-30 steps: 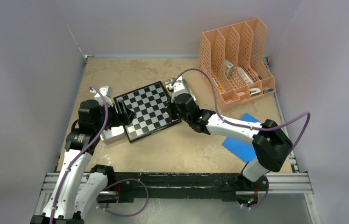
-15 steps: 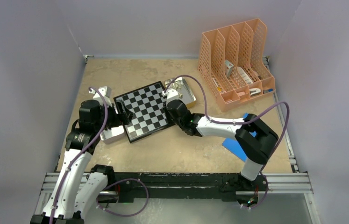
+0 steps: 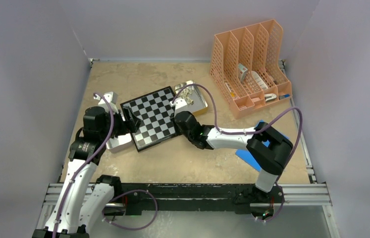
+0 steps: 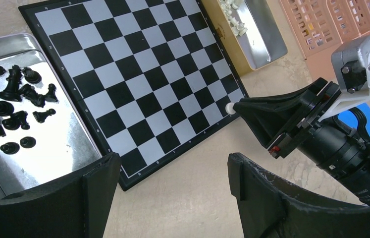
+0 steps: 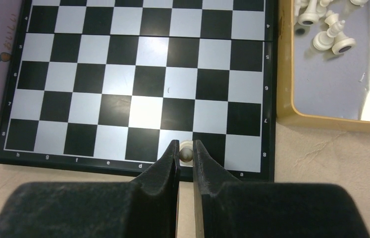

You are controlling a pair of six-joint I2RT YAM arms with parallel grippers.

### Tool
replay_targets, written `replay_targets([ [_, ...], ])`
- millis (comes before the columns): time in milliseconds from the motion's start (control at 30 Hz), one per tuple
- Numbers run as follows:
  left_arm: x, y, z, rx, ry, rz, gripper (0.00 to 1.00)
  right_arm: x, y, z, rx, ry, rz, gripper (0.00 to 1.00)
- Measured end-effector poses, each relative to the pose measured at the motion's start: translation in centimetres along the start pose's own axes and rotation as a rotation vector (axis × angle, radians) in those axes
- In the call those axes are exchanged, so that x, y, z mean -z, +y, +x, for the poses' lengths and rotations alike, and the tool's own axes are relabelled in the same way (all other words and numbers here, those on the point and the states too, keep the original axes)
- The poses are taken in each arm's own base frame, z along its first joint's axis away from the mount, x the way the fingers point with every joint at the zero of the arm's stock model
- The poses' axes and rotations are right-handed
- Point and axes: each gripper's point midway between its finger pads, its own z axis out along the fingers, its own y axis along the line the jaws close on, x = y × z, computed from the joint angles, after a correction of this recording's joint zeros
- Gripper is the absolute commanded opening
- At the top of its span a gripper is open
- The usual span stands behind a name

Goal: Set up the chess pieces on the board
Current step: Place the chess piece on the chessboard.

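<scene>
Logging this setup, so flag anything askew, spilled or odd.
The board sits skewed to the table edges. Black pieces lie jumbled, several toppled, in their metal tray. One pale piece is in the right jaws. Nothing looks spilled or damaged.

Pale grey walls (image 3: 24, 74) enclose a mottled tan tabletop (image 3: 138, 74); even light.

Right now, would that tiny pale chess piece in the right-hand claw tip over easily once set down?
Probably light: the tiny pale chess piece looks small even within the right gripper. Likely tippy, maybe rolling: several pale pieces in the shiny metal tray lie on their sides.
</scene>
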Motion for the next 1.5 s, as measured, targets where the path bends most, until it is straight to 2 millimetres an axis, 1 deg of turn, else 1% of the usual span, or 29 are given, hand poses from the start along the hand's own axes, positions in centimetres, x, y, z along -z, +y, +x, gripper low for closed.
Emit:
replay_targets([
  [133,0.2,-0.1,-0.1,-0.002,-0.008,0.003,0.79,-0.2,0.7,0.1,0.003,-0.013,-0.011,0.08],
  [300,0.4,-0.2,-0.2,-0.003,-0.017,0.005,0.79,-0.8,1.0,1.6,0.023,0.017,-0.010,0.08],
  [433,0.3,-0.1,-0.2,-0.003,-0.017,0.005,0.79,-1.0,1.0,2.2,0.030,0.027,-0.007,0.09],
  [667,0.3,-0.1,-0.2,-0.003,-0.016,0.005,0.79,-1.1,1.1,1.9,0.025,0.016,-0.006,0.09],
  [833,0.3,-0.1,-0.2,-0.003,-0.016,0.005,0.79,-1.8,1.1,2.7,0.029,0.024,-0.002,0.09],
  [1133,0.3,-0.1,-0.2,-0.003,-0.015,0.005,0.79,-2.0,1.3,2.6,0.026,0.014,-0.006,0.11],
  [1333,0.3,-0.1,-0.2,-0.003,-0.015,0.005,0.79,-1.9,1.6,2.6,0.029,0.015,-0.010,0.15],
  [1433,0.3,-0.1,-0.2,-0.003,-0.015,0.005,0.79,-2.0,1.6,2.5,0.028,0.014,-0.010,0.21],
  [1500,0.3,-0.1,-0.2,-0.003,-0.015,0.005,0.79,-2.0,1.6,2.6,0.029,0.016,-0.009,0.27],
])
